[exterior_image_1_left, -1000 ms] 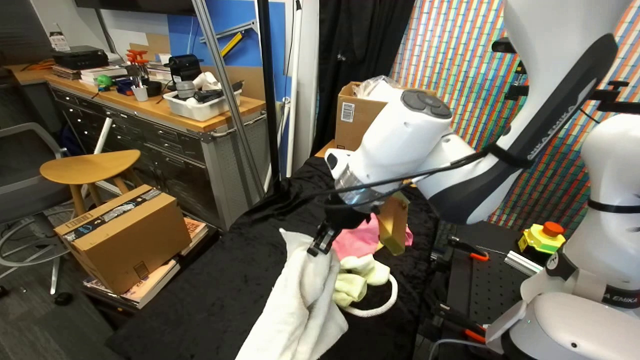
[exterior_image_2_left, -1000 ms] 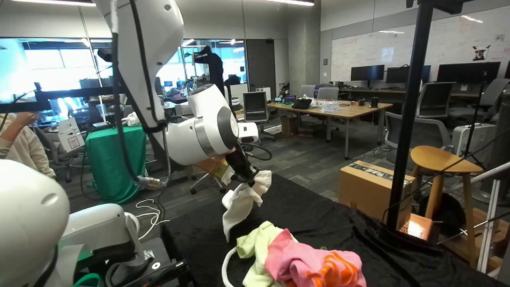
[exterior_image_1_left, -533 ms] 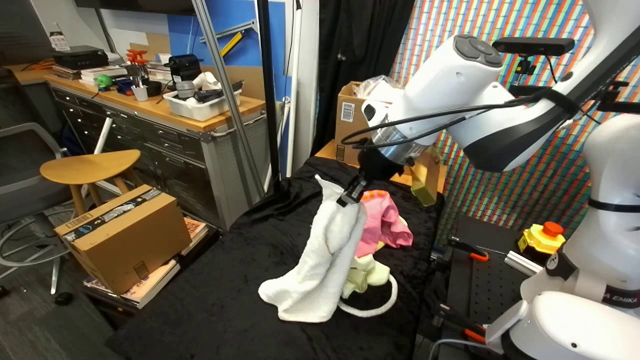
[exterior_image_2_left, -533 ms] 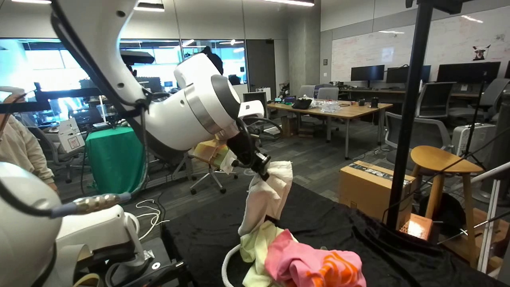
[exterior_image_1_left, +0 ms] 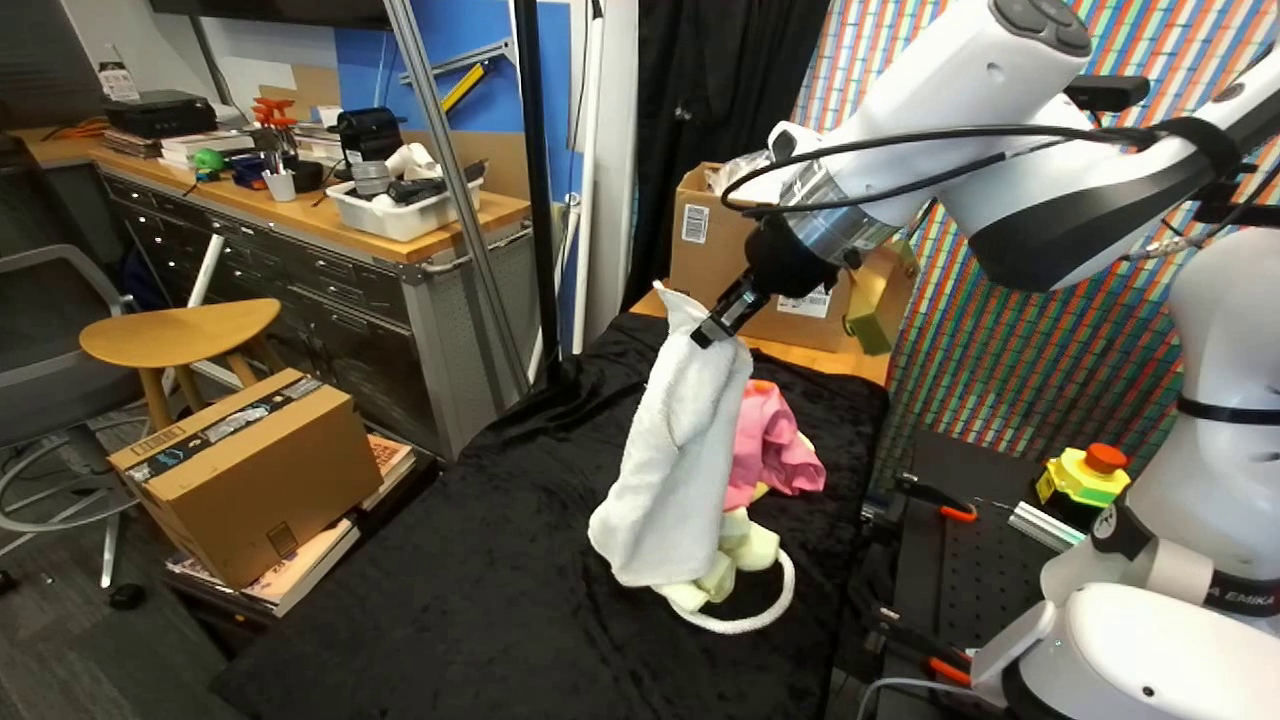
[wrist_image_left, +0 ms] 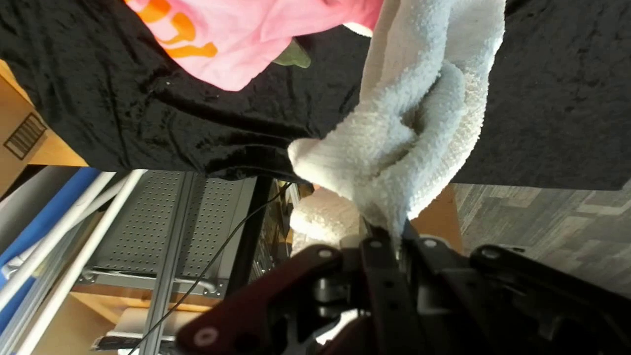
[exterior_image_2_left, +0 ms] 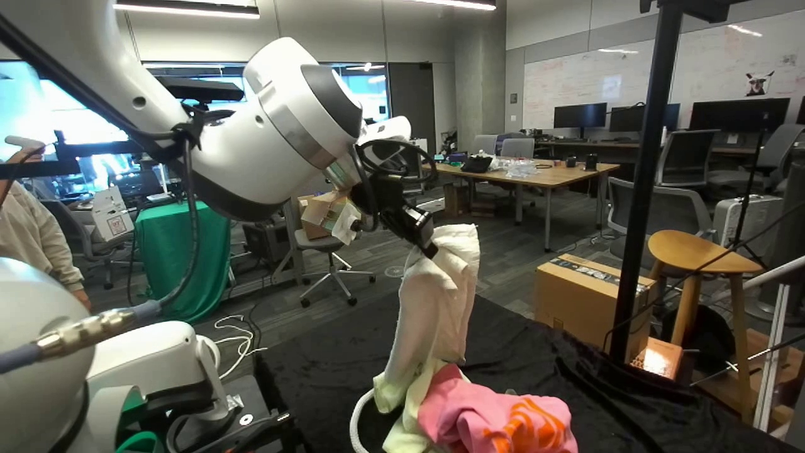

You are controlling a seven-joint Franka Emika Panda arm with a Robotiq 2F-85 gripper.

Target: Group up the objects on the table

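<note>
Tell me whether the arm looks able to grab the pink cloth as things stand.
Probably not right away: its gripper is shut on the white cloth, leaving no free grip. Otherwise the way looks open: in an exterior view, nothing seems to lie over the pink cloth.

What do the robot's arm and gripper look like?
The arm is smooth, rounded and white, with black panels, dark grey buttons and a silver metal collar. Black cables loop along it. The gripper is black, with slim fingers and round bolts.
</note>
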